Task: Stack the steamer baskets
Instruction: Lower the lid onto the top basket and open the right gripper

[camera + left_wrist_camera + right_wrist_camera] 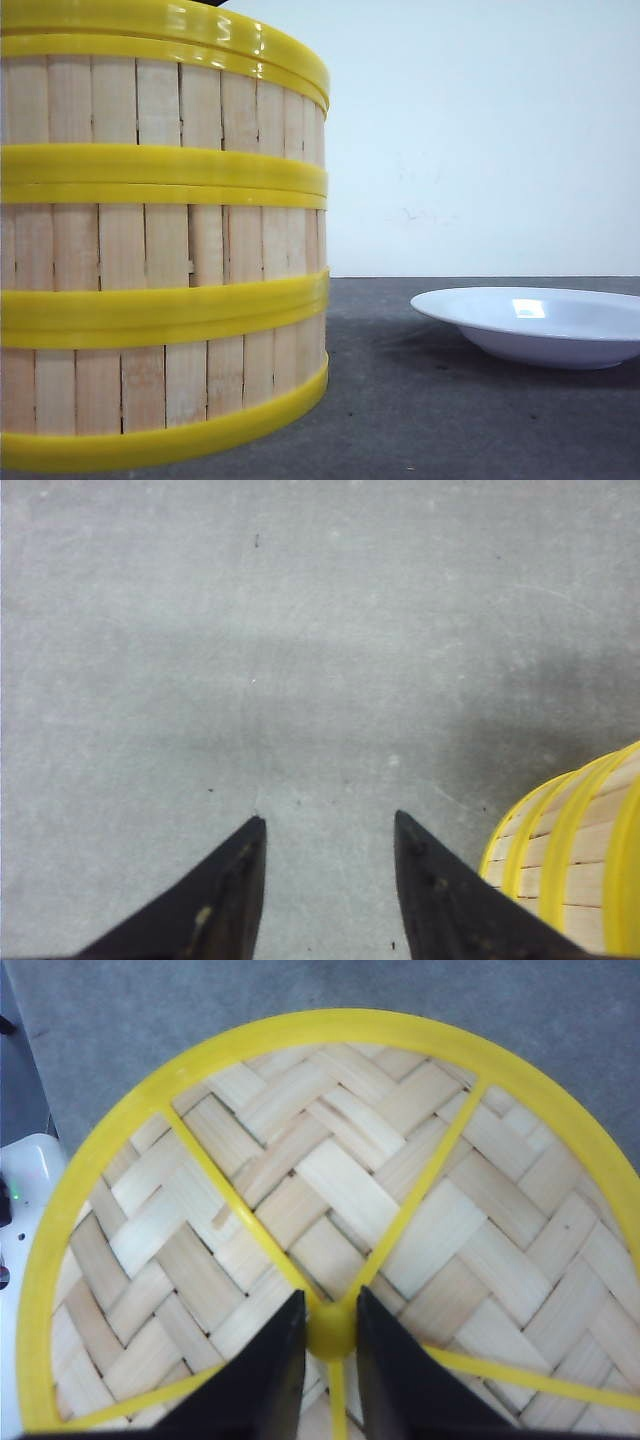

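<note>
Between right pincer [330, 1335] fingers, lid [340, 1210] knob.

Steamer baskets [160, 250]: matt pale bamboo slats, glossy yellow plastic rims; plate [540, 325] glossy white.

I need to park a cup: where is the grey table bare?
Bare grey table lies between the stack of three slatted bamboo steamer baskets with yellow rims and the white shallow plate, and under the open left claw. It is crowded at the stack, where the right claw grips the woven lid's yellow knob.
</note>
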### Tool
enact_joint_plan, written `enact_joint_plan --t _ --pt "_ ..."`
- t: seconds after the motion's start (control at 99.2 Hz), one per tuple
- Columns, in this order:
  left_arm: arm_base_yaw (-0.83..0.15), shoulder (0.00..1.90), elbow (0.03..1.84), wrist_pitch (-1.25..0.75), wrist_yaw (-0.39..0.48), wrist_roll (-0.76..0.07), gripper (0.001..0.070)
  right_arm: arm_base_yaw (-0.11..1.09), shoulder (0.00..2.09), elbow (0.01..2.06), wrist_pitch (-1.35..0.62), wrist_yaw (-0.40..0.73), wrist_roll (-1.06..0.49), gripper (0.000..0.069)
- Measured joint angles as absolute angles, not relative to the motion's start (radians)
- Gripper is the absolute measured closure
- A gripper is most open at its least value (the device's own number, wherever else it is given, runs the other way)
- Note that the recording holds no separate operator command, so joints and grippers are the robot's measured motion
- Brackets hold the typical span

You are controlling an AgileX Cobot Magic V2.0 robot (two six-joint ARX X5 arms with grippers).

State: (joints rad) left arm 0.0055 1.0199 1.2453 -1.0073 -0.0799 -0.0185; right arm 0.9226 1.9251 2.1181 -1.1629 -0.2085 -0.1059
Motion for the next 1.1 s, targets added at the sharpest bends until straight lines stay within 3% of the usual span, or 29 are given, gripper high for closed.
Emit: enact_joint_plan --t 0.615,0.665,0.776,0.847,1.099 --pt "0.006 1.020 1.245 -1.007 -0.080 -0.018 0.0477 0.923 1.943 2.127 -1.161 -0.212 -0.108 0.0627" --pt "0.006 1.020 1.245 -1.008 -0.080 -0.018 0.0477 0.923 1.943 2.127 -1.161 -0.212 -0.108 0.0588" --pt "0.006 1.020 1.245 -1.007 -0.080 -0.017 0.0477 0.923 1.942 2.127 -1.158 -0.211 -0.104 0.0404" --pt "0.006 1.020 1.245 -1.007 -0.080 -0.017 0.0477 0.922 1.934 2.127 -1.161 -0.208 -0.100 0.0329" --pt "0.006 1.020 1.245 -1.006 -0.080 -0.015 0.0477 0.910 1.741 2.124 -1.161 -0.049 -0.097 0.0287"
